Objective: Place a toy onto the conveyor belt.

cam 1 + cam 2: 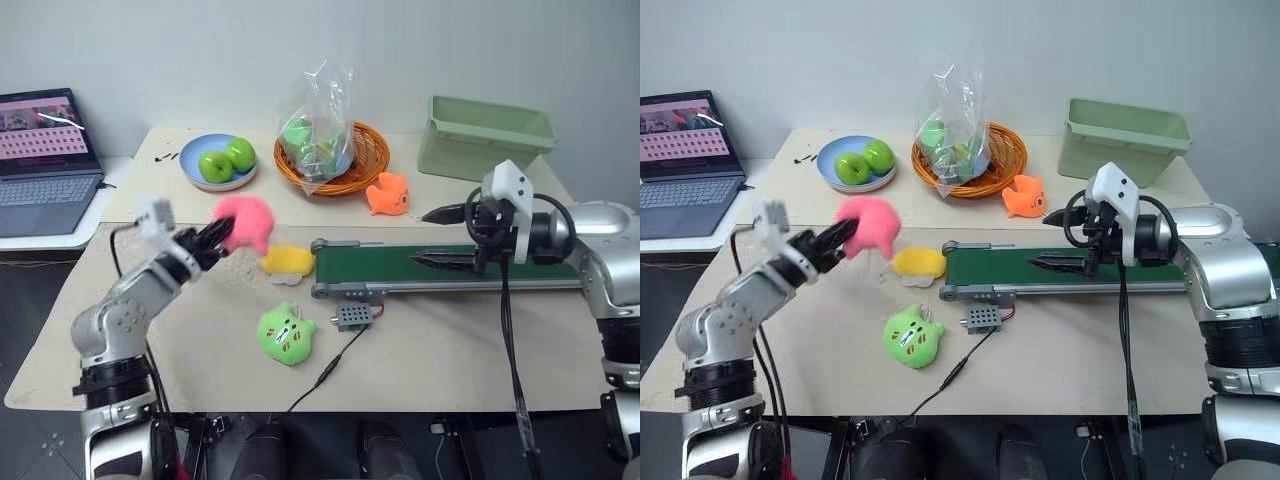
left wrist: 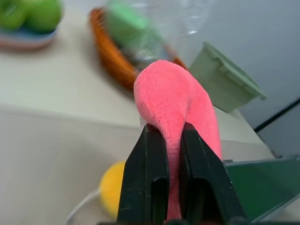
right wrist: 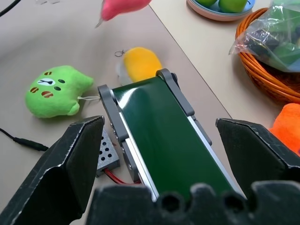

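Nearest the camera, a green faced plush (image 1: pixel 286 336) lies on the tan table (image 1: pixel 450 350), with a small grey perforated box (image 1: pixel 353 317) just to its right on a thin black cable (image 1: pixel 330 368). Beyond them a yellow oval plush (image 1: pixel 288 260) rests just beside the left end roller of the conveyor belt (image 1: pixel 400 265), a dark green strip in a grey metal frame running off to the right.

Left gripper (image 1: pixel 218 238): jaws clamped on the toy (image 1: pixel 246 221), the pink plush, which is held clear of the table, above and just left of the yellow plush and short of the belt's left end. The left wrist view shows both black fingers (image 2: pixel 147 183) pinching a fold of the pink fabric.

Right gripper (image 1: pixel 445 237): jaws wide apart, hovering over the belt's right portion with nothing between them.

Containers along the far side, left to right: a blue plate (image 1: pixel 213 165) carrying two green apples (image 1: pixel 227 159); an orange wicker basket (image 1: pixel 368 160) holding a clear plastic bag (image 1: pixel 318 115) with green items inside, not identifiable; a pale green plastic bin (image 1: pixel 484 138), contents not visible. An orange fish plush (image 1: pixel 388 194) lies on the table just beside the basket's near right edge. An open laptop (image 1: pixel 40 160) sits on a separate surface at far left.
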